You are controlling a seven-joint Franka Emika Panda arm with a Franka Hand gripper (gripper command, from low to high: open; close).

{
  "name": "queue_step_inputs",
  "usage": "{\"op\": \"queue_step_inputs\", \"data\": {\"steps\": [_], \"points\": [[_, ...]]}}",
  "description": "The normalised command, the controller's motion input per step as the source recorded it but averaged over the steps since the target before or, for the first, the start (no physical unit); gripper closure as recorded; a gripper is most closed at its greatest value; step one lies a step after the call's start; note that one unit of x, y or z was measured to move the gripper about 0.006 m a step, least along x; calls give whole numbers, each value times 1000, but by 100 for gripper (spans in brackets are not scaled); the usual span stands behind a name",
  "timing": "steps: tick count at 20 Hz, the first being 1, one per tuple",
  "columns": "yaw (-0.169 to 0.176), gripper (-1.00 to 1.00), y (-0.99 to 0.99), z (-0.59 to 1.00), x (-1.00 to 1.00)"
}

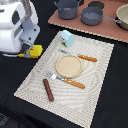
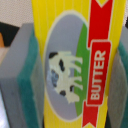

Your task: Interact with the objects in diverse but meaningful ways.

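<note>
wrist view: flat glossy yellow butter packet [image 2: 75,65] fills padded gripper [image 2: 75,75].

Yellow butter packet [image 2: 75,65] with cow picture, red banner, clamped between green-padded tool fingers [image 2: 31,85]

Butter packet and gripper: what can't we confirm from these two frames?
- Butter packet: wrist view cuts off its ends; in the exterior view a large yellow part shows, the fingers hiding the middle.
- Gripper: fingertips hidden by its own body in the exterior view; whether the packet is lifted off the black table is unclear.
- Carton: too small and blurred to read.
- Pots: contents not visible.
</note>
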Motion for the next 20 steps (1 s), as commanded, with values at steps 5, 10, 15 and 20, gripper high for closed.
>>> {"op": "queue_step_inputs", "data": {"steps": [5, 10, 15, 20], "points": [[-6, 100, -790, -79, 646], [-30, 100, -654, -384, 235], [-42, 100, -247, -456, 1], [-46, 100, 41, -105, 435]]}}
